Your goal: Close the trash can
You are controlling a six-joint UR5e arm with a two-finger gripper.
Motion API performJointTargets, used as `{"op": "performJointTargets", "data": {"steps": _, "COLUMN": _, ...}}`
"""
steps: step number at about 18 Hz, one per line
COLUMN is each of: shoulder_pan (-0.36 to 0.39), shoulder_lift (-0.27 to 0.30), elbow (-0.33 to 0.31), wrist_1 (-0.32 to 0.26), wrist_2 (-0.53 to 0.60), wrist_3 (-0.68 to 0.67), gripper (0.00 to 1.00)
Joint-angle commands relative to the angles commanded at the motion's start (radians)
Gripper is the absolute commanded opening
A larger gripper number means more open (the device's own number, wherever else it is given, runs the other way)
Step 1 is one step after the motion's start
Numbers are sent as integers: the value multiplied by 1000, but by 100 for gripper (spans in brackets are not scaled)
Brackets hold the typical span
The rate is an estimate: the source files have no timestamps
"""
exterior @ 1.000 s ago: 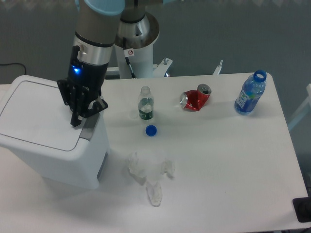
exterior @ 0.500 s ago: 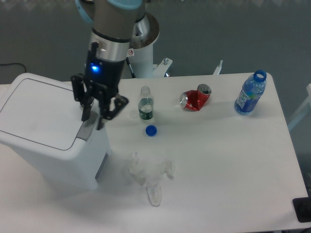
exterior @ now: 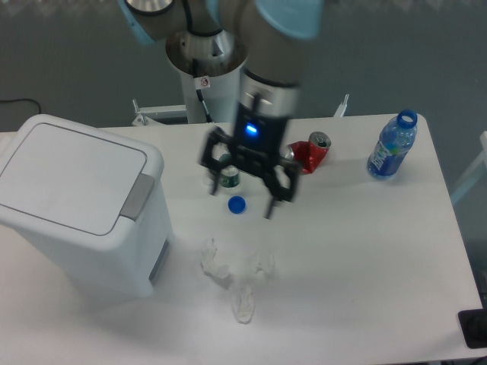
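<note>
The trash can (exterior: 72, 201) is a large white bin at the table's left, its flat lid lying down and its grey latch tab (exterior: 138, 197) on the right side. My gripper (exterior: 242, 199) hangs over the middle of the table, well to the right of the trash can and apart from it. Its fingers (exterior: 270, 205) are spread wide, open, with nothing between them. It hovers high above a blue bottle cap (exterior: 237, 204) and partly hides a small clear bottle (exterior: 229, 178) behind it.
A crushed red can (exterior: 307, 154) lies right of the gripper. A blue open bottle (exterior: 392, 146) stands at the far right. Crumpled clear plastic (exterior: 237, 280) lies near the table's front. The robot's base column (exterior: 205, 68) rises behind the table.
The gripper has left the trash can's latch side and swung right to the table's middle, above the blue cap. The lid lies flat throughout.
</note>
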Motion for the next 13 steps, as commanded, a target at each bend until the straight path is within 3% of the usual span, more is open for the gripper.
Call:
{"op": "performJointTargets", "data": {"steps": 6, "shoulder_pan": 12, "shoulder_lift": -143, "elbow": 49, "wrist_1": 2, "wrist_2": 261, "wrist_3": 211, "gripper": 100}}
{"op": "performJointTargets", "data": {"steps": 10, "shoulder_pan": 35, "shoulder_lift": -175, "elbow": 51, "wrist_1": 6, "wrist_2": 279, "wrist_3": 333, "gripper": 100}}
{"op": "performJointTargets", "data": {"steps": 13, "shoulder_pan": 32, "shoulder_lift": -189, "elbow": 42, "wrist_1": 9, "wrist_2": 312, "wrist_3": 339, "gripper": 100}}
